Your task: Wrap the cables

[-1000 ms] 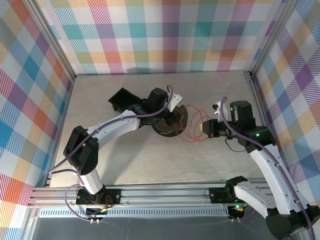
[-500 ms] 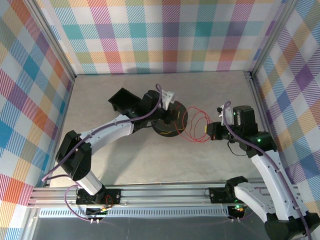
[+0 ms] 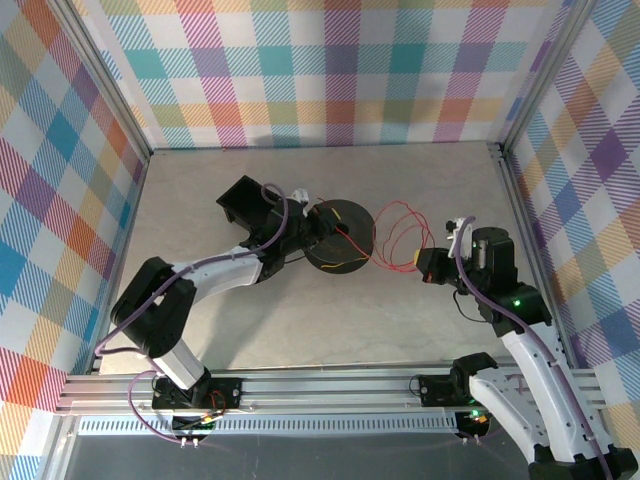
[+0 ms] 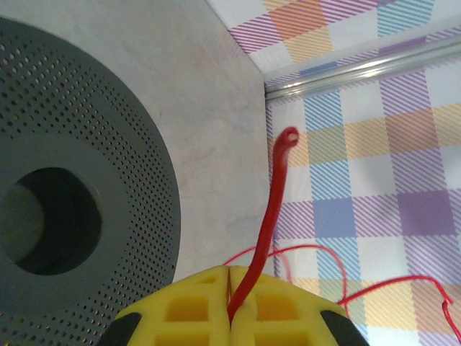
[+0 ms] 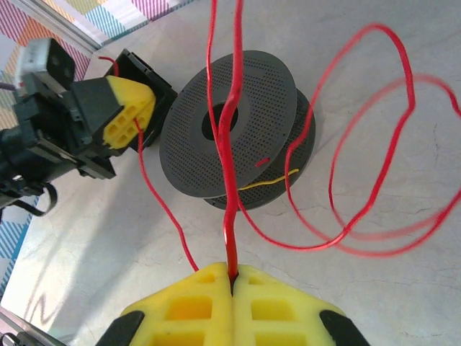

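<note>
Thin red cable (image 3: 398, 232) springs in loose loops between my two grippers, just right of a dark grey perforated spool (image 3: 340, 240). A short yellow strand (image 5: 270, 180) lies across the spool's (image 5: 230, 108) lower disc. My left gripper (image 3: 312, 216) sits at the spool's left edge, its yellow pads (image 4: 194, 306) shut on the red cable end (image 4: 272, 209), which sticks out past the spool (image 4: 72, 180). My right gripper (image 3: 426, 266) is right of the loops, shut (image 5: 232, 272) on another stretch of red cable (image 5: 229, 180). The left gripper (image 5: 137, 108) faces it across the spool.
A black box (image 3: 243, 200) stands behind the left wrist. Plaid walls (image 3: 320, 70) enclose the grey table (image 3: 300, 320) on three sides. An aluminium rail (image 3: 320, 385) with the arm bases runs along the near edge. Lilac arm cords (image 3: 540, 325) trail along both arms.
The left gripper drew back leftward off the spool, uncovering it, still holding the cable end. The right gripper shifted slightly right and nearer. The red loops moved up and right.
</note>
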Robot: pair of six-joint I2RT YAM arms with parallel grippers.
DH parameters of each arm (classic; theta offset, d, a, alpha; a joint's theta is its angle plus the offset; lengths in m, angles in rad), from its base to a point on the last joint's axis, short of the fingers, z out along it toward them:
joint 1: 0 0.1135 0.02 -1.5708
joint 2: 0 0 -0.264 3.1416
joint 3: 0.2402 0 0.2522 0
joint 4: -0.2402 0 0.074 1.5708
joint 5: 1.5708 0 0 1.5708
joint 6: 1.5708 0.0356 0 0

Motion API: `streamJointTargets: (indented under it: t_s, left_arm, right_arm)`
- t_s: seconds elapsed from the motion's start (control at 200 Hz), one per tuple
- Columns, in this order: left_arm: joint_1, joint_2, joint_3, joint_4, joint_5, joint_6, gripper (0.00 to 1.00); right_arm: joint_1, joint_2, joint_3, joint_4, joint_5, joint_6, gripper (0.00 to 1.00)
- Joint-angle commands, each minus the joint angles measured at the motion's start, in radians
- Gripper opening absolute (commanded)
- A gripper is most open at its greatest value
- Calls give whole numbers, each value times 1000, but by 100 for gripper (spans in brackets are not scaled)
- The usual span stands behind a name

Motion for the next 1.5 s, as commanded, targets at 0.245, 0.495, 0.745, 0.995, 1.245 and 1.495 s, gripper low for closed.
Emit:
streamJointTargets:
  t_s: [0.245, 0.495, 0.745, 0.995, 1.245, 1.495]
  left_arm:
    - [-13, -94, 33, -144, -75, 72, 91]
    - [-4, -224, 6, -361, -136, 248, 100]
    - [80, -193, 13, -525, -125, 369, 100]
    - [240, -18, -72, -234, 235, 237, 99]
    - [254, 237, -80, 222, 422, -5, 78]
    - [247, 286, -85, 322, 426, -52, 51]
  right_arm:
    - [-4, -6, 37, -50, 118, -18, 0]
    - [-7, 1, 87, -110, 163, -56, 0]
    - [-6, 6, 92, -114, 149, -67, 0]
    - [-7, -19, 74, -114, 135, -66, 0]
    - [-10, -25, 67, -118, 134, -75, 0]
    - [-10, -23, 64, -114, 129, -74, 0]
